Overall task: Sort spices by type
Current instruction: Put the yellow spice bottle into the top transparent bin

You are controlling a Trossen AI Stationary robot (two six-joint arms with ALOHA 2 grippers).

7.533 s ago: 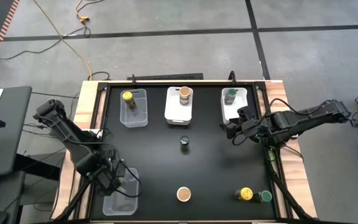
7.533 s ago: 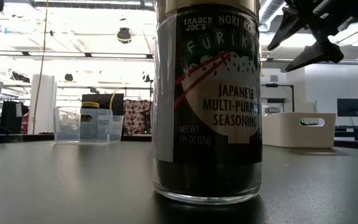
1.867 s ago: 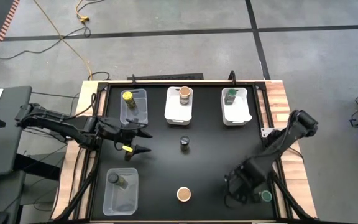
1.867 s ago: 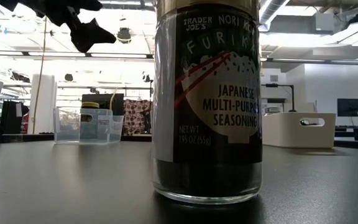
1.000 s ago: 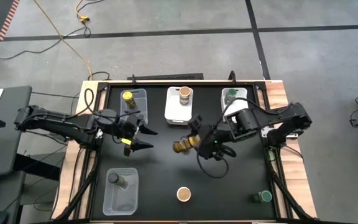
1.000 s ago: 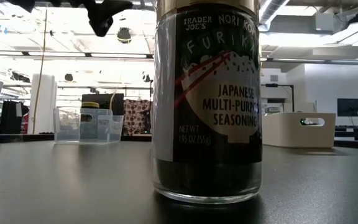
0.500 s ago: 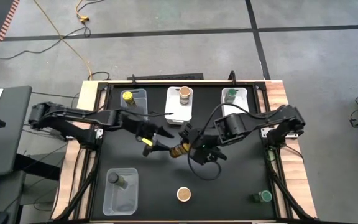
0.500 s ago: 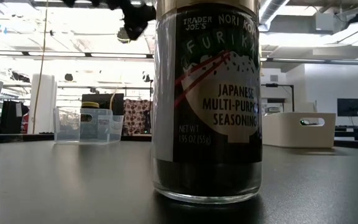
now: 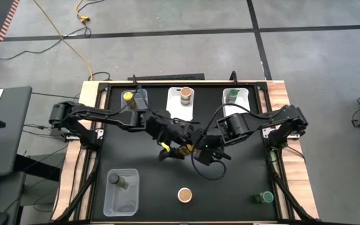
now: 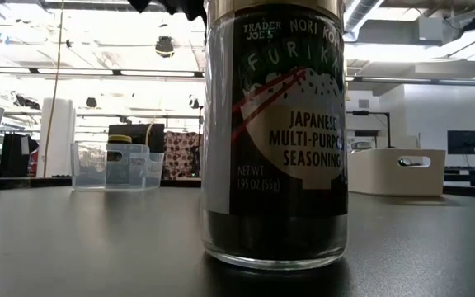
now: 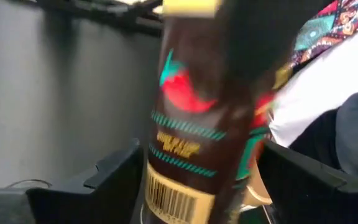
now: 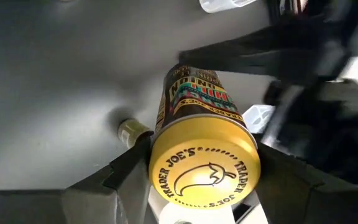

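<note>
High view shows the yellow-capped jar (image 9: 185,149) above the worktop (image 9: 242,178) centre, lying level, cap toward the right gripper (image 9: 195,149), whose fingers clamp it. Its cap reads "TRADER JOE'S". The left gripper (image 9: 172,147) has wide-open fingers either side of the jar's body; I cannot tell if they touch it.

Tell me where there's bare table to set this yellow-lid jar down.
Bare black table lies between the tan-lid jar and the green-lid jar, and left of centre, between the yellow-lid bin and the front clear bin. Centre is crowded: left gripper and right gripper meet around the yellow-lid jar.
</note>
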